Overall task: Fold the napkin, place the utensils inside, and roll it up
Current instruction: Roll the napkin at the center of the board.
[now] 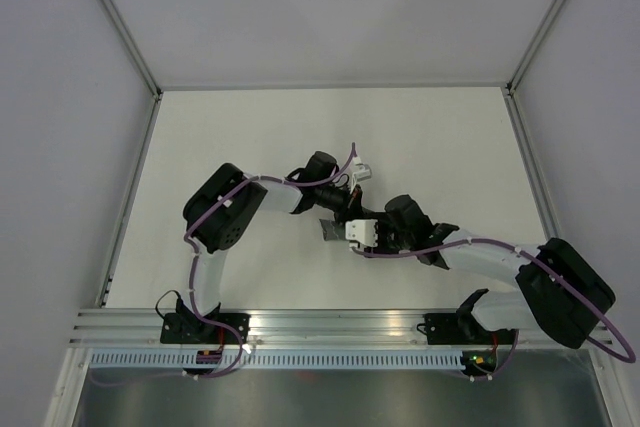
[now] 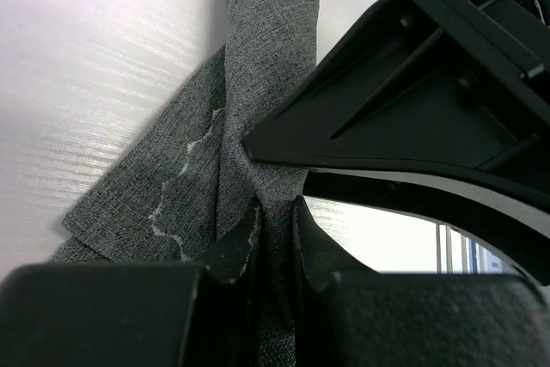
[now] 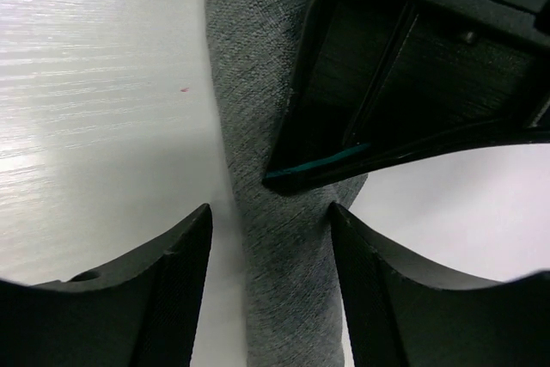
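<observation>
Rolling stage, by the looks of it: the napkin (image 2: 266, 40) is bunched into a narrow roll mid-tabletop (image 3: 103, 83). It's pinched by the near-closed left claw (image 2: 275, 212) and straddled by the wide right claw (image 3: 271, 212). No utensils can be seen. Even tightening is probably needed next.

There was one napkin (image 2: 266, 40), and there were two grippers: one left gripper (image 2: 275, 212), one right gripper (image 3: 271, 217).

Even, bright light washes the white table (image 2: 77, 58) into streaky glare in both wrist views, where the near dark fingers (image 3: 163, 298) blur softly.
</observation>
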Robot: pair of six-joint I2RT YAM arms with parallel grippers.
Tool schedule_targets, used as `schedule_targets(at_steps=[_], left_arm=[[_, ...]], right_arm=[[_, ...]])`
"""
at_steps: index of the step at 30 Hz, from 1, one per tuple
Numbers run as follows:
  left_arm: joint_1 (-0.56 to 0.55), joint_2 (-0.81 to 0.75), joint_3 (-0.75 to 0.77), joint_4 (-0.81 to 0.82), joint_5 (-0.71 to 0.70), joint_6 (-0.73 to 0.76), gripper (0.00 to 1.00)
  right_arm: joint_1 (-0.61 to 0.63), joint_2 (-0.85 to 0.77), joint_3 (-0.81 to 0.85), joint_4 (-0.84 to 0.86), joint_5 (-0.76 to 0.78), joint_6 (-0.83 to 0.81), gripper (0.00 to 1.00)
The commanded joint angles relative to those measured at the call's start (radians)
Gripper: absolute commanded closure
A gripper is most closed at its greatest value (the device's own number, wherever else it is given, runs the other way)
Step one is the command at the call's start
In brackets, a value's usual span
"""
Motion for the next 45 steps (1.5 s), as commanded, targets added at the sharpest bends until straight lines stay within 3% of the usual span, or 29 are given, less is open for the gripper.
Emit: schedule_targets(at_steps=[1,5,9,12,19,21,22,26,27,28,29,36,45], left_arm=[[-0.013,0.117,-0.059,-0.246,-0.093,0.033,0.98],[-0.010,0.117,-0.056,-0.249,-0.086,0.034,0.93],[-0.007,0.090,-0.063,-0.237,-0.091,0.022,0.77],[0.004,0.042,-0.086,-0.194,-0.114,-0.009,0.66],[0.045,-0.096,-0.149,-0.053,-0.174,-0.116,0.55],[0.053,-0.119,-0.154,-0.028,-0.180,-0.139,0.50],[0.057,-0.139,-0.154,-0.026,-0.201,-0.144,0.42],[0.068,-0.190,-0.172,0.009,-0.272,-0.194,0.39],[0.073,-0.202,-0.186,0.030,-0.318,-0.208,0.35],[0.083,-0.216,-0.194,0.041,-0.338,-0.222,0.19],[0.088,-0.237,-0.200,0.052,-0.361,-0.249,0.11],[0.119,-0.367,-0.260,0.030,-0.704,-0.341,0.11],[0.179,-0.590,-0.395,0.006,-0.955,-0.460,0.09]], right_arm=[[0.005,0.040,-0.006,0.052,0.059,-0.015,0.37],[0.007,0.074,0.005,0.032,0.071,-0.010,0.47],[0.007,0.111,0.029,0.009,0.079,0.006,0.83],[0.005,0.140,0.072,-0.092,0.064,0.022,0.89],[-0.042,0.208,0.217,-0.305,-0.024,0.065,0.93],[-0.053,0.232,0.249,-0.336,-0.040,0.065,0.94],[-0.065,0.240,0.260,-0.367,-0.056,0.065,0.94],[-0.092,0.292,0.299,-0.425,-0.082,0.063,0.95],[-0.095,0.303,0.316,-0.446,-0.090,0.063,0.95],[-0.105,0.310,0.324,-0.459,-0.099,0.062,0.95],[-0.111,0.327,0.332,-0.471,-0.116,0.062,0.95],[-0.179,0.407,0.422,-0.577,-0.189,0.068,0.96],[-0.249,0.536,0.540,-0.677,-0.280,0.140,0.98]])
